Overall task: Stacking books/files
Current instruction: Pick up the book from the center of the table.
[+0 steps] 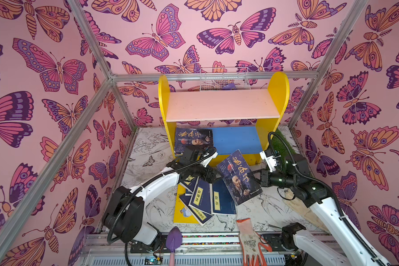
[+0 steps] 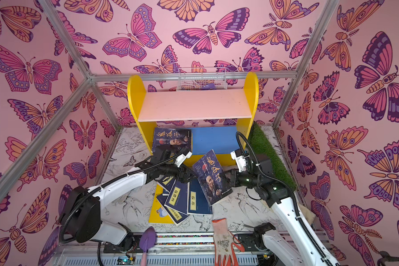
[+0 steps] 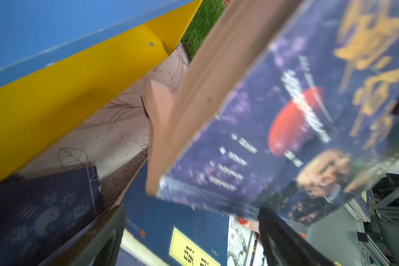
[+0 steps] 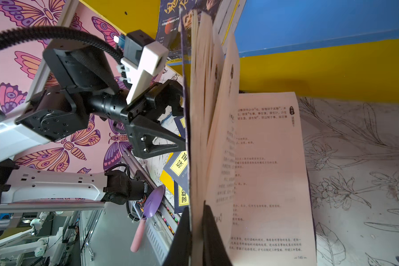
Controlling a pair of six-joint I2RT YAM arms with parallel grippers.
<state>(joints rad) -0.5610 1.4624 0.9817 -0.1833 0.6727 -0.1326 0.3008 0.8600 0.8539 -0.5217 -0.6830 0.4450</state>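
- Your portrait book (image 1: 238,177) is up off the table (image 1: 148,159), cover towards the top camera and tilted. It hangs in front of the yellow shelf unit (image 1: 279,92), with its lower part over the loose pile.
- Your right gripper (image 1: 263,178) is pressed together on that book's right edge. In the right wrist view the dark fingers (image 4: 214,237) pinch cover and pages together while the other pages fan apart and one leaf of text hangs flat.
- Your right arm comes in from the front right, elbow raised beside the grass mat (image 2: 270,156), with the wrist turned level and pointing left.
- Your left gripper (image 1: 211,176) sits just beside the book's left edge with its jaws spread wide. Nothing is between them — whether a finger touches the cover I cannot tell.
- Your left arm runs from the front left up to the middle, wrist bent to the right.
- Below lie the navy books (image 1: 203,198), overlapping and fanned out, on a yellow cartoon cover (image 1: 182,214).
- A second portrait book (image 1: 192,140) lies flat on the shelf's blue board (image 1: 237,138), at its left end.
- The work glove (image 1: 249,239) rests at the front edge, just beside the pile's front right corner.
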